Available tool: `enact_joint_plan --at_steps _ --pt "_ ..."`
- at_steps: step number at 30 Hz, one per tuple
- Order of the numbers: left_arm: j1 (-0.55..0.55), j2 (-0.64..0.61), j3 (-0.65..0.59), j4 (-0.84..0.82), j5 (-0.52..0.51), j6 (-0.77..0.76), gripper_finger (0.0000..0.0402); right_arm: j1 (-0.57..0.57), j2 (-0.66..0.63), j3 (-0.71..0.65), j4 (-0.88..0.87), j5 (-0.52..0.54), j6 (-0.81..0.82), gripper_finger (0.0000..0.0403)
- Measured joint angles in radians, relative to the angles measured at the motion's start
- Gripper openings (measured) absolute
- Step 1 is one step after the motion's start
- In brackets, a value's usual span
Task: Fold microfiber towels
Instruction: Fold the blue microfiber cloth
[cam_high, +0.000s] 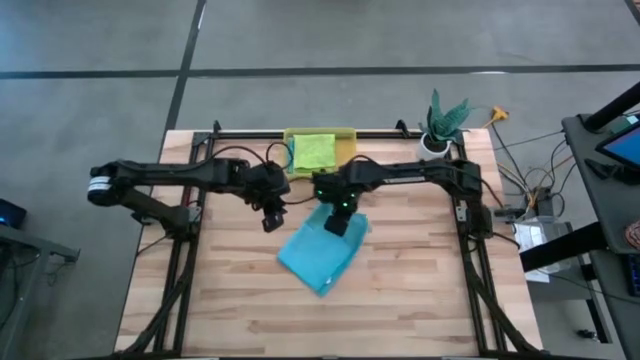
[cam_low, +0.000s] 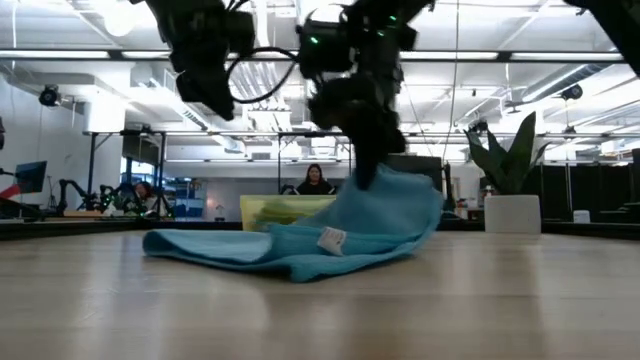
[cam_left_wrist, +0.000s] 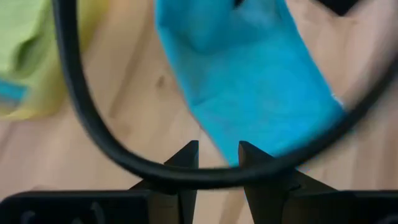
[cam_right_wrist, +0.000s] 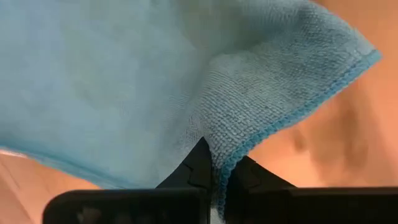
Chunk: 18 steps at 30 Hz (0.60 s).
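Right wrist view, right end effector (cam_right_wrist: 216, 167) pinching teal towel (cam_right_wrist: 124, 87) edge, left end effector (cam_left_wrist: 217, 154) apart, empty

A teal towel (cam_right_wrist: 124, 81) of nubby, matt microfiber cloth with a stitched hem lies on the pale planked wood surface (cam_high: 420, 290), beside matt dark tool fingers (cam_right_wrist: 193, 171).

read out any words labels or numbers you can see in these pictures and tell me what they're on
No text can be read anywhere.
The teal towel carries a small white tag, too small and blurred to read.
The screen at the table's right edge shows nothing legible.
The right hand pinches the towel's hem; no label shows there.
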Motion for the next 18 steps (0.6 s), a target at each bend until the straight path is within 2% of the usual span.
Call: enact_joint_plan --at_steps 3,9,18 --pt "0.039 -0.026 -0.001 -0.048 -0.035 0.002 0.0099 0.001 0.023 0.119 -0.014 0.004 -0.057 0.0009" --pt "0.129 -0.130 -0.001 -0.099 -0.082 0.017 0.0099 0.007 0.037 0.288 -0.009 0.001 -0.037 0.0009" --pt "0.215 -0.262 -0.001 -0.101 -0.086 0.078 0.0099 0.029 0.173 0.375 -0.058 -0.037 -0.049 0.0009"
